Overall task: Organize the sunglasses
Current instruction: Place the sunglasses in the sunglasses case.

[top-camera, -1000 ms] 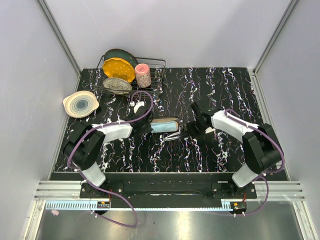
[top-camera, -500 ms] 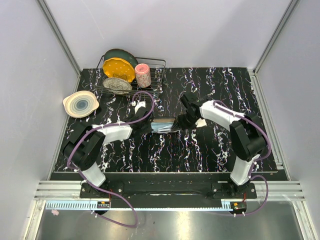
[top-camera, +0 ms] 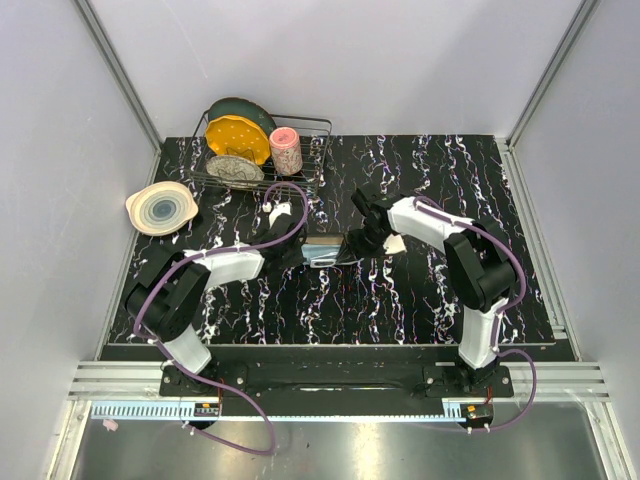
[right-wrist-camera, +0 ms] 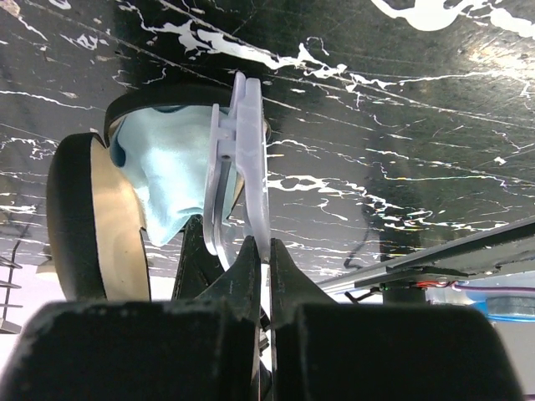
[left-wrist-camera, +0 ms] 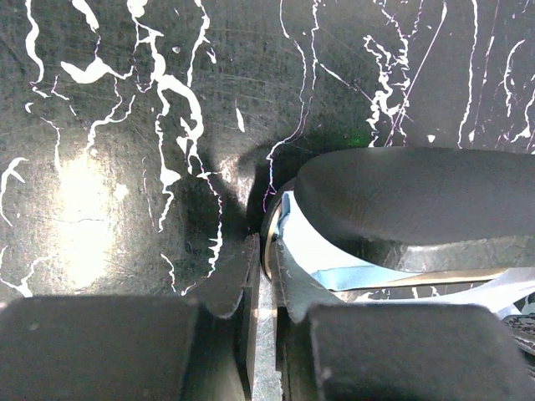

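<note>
Sunglasses (right-wrist-camera: 239, 134) pinched in right tool (right-wrist-camera: 266, 251), folded, at open case (right-wrist-camera: 71, 209) mouth

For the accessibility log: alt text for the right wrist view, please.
The right gripper is shut on the whitish sunglasses, holding them in front of an open black case with a light-blue cloth inside. A black, white-veined table lies beyond.
</note>
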`<action>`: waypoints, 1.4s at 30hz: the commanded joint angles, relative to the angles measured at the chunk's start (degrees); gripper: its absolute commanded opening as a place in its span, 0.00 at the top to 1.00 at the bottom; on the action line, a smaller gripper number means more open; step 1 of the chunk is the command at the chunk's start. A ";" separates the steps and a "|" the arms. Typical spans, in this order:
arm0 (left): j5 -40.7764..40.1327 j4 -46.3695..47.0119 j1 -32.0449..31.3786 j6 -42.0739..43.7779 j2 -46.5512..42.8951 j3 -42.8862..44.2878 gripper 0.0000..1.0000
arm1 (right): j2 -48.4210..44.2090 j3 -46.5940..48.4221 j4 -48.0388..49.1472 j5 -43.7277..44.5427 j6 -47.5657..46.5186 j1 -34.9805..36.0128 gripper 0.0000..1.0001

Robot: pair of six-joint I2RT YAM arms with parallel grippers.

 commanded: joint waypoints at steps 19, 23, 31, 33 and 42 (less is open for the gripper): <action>1.37 1.98 -0.49 0.61 -0.52 -1.23 1.00 | -0.92 3.28 1.50 -0.46 3.78 1.87 1.00; 1.37 1.98 -0.49 0.52 -0.69 -1.23 1.00 | -0.92 3.46 2.03 -0.11 3.96 1.96 1.00; 0.76 1.63 -0.57 0.35 -1.04 -1.32 1.00 | 0.40 2.75 2.12 0.33 4.48 2.05 1.00; 0.50 1.63 -0.57 0.17 -1.22 -1.50 1.00 | 0.31 2.40 1.94 0.51 4.92 2.05 1.00; 0.32 1.63 -0.57 -0.09 -1.13 -1.59 1.00 | 2.06 2.84 0.80 2.71 5.54 2.05 0.92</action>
